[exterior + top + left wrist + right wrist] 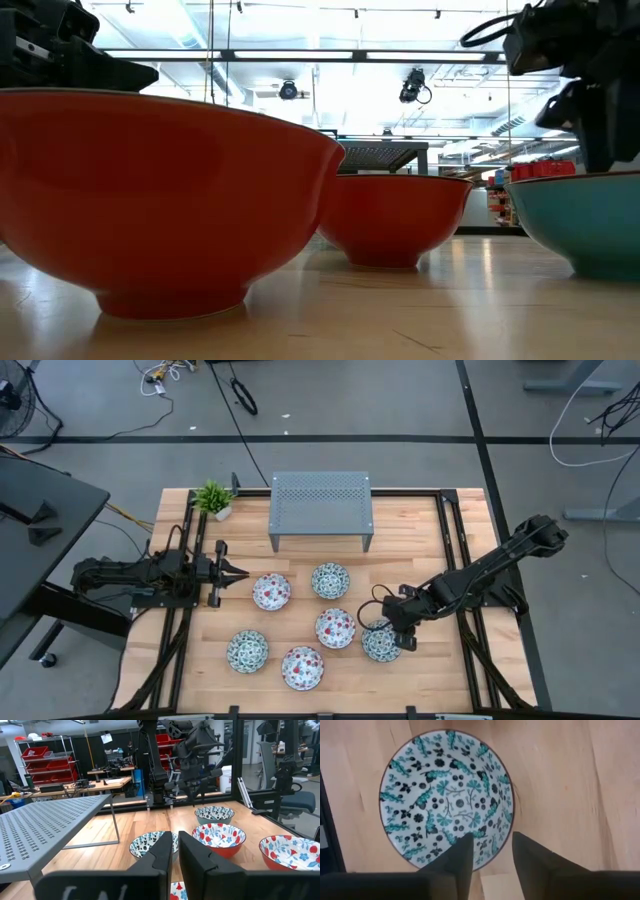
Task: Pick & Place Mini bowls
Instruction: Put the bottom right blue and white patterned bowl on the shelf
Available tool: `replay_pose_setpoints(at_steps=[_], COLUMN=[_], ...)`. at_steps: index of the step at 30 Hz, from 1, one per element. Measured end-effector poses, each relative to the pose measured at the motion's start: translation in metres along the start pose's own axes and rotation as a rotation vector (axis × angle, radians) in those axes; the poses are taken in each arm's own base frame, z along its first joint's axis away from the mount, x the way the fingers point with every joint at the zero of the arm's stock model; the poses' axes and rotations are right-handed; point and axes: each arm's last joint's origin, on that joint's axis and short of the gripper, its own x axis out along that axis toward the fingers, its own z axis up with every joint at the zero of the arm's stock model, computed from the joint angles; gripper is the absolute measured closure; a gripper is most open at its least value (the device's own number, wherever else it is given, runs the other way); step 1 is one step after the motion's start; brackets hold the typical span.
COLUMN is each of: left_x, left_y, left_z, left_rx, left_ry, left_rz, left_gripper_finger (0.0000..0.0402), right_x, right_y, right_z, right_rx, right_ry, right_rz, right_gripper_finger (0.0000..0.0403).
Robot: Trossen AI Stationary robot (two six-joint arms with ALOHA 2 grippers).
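Six mini bowls rest on their bases on the wooden table: reddish-pink ones (271, 591), (335, 627), (302, 667) and green-teal ones (330, 580), (246, 651), (380, 643). My right gripper (398, 637) is open and points down over the rightmost green bowl (445, 795). One finger (462, 852) stands over the bowl's inside and the other (530, 855) at or outside its rim. In the low view it (605, 140) reaches down to that bowl's rim (590, 178). My left gripper (240, 570) is shut and level, just left of the nearest red bowl. My right gripper stands from above on either side of the green bowl's rim (492, 862); I cannot tell whether a finger touches it. The bowl sits upright on the table.
A grey perforated metal stand (320, 508) stands at the table's far middle, with a small potted plant (213, 498) to its left. Black frame rails (452, 530) run along the table's sides. Bare wood lies between the stand and the bowls.
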Motion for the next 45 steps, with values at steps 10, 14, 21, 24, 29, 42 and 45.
replay_pose_setpoints(at_steps=[10, 14, 21, 24, 29, 42, 45], left_x=[0.0, 0.0, 0.0, 0.0, 0.0, 0.0, 0.0], left_y=[0.0, 0.0, 0.0, 0.0, 0.0, 0.0, 0.0], left_z=[0.0, 0.0, 0.0, 0.0, 0.0, 0.0, 0.0], left_rx=[0.0, 0.0, 0.0, 0.0, 0.0, 0.0, 0.0], left_ry=[0.0, 0.0, 0.0, 0.0, 0.0, 0.0, 0.0], left_rz=[0.0, 0.0, 0.0, 0.0, 0.0, 0.0, 0.0], left_gripper_finger=[0.0365, 0.0365, 0.0365, 0.0365, 0.0365, 0.0365, 0.0365], right_x=[0.008, 0.014, 0.024, 0.028, 0.031, 0.038, 0.038], right_y=[-0.008, -0.007, -0.005, -0.006, -0.006, -0.013, -0.013], right_z=[0.009, 0.012, 0.015, 0.015, 0.014, 0.005, 0.005], right_rx=[0.132, 0.101, 0.036, 0.024, 0.009, 0.034, 0.035], right_ry=[-0.042, -0.041, -0.035, -0.022, -0.014, 0.029, 0.029], right_rz=[-0.058, -0.057, -0.061, -0.071, -0.08, -0.088, -0.088], right_gripper_finger=[0.0242, 0.0242, 0.0242, 0.0242, 0.0242, 0.031, 0.0337])
